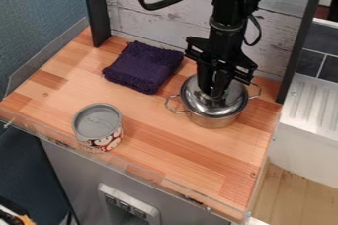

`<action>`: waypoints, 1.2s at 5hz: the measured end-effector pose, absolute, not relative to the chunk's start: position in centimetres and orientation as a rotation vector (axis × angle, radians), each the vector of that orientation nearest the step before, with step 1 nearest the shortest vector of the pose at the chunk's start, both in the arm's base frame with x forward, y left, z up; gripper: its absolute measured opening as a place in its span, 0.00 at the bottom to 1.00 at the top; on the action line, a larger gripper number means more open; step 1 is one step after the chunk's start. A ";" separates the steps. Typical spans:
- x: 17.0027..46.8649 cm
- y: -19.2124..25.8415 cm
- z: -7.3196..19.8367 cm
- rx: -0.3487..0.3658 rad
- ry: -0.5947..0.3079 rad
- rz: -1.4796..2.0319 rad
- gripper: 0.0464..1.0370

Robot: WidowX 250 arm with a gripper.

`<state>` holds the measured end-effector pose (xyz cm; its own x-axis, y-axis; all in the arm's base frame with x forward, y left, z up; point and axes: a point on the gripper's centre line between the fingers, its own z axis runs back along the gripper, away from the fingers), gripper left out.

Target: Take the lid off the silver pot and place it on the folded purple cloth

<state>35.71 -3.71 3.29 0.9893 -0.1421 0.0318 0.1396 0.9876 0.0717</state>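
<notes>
end effector [214, 93] at lid [233, 99] of metal pot [214, 122], cannot tell if gripping, purple cloth [144, 67], tin [98, 126] nearby

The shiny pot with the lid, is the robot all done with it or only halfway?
Nearly done, it seems. The lid already covers the pot. Being worked on: the gripper is right down at the lid's middle, though I can't tell if it's gripping. Left: the gripper isn't clear of the lid yet. The purple cloth and the can sit apart from the pot.
</notes>
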 end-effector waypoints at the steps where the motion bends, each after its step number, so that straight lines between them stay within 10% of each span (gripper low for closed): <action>1: 35.9 -2.7 4.0 0.063 -0.043 -0.109 0.23; 3: 36.9 2.2 8.0 -0.002 -0.111 0.046 0.23; 6: 36.7 9.7 3.6 0.028 0.019 0.226 0.23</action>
<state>36.68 9.68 3.61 0.9745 0.2239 -0.0157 -0.2233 0.9743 0.0299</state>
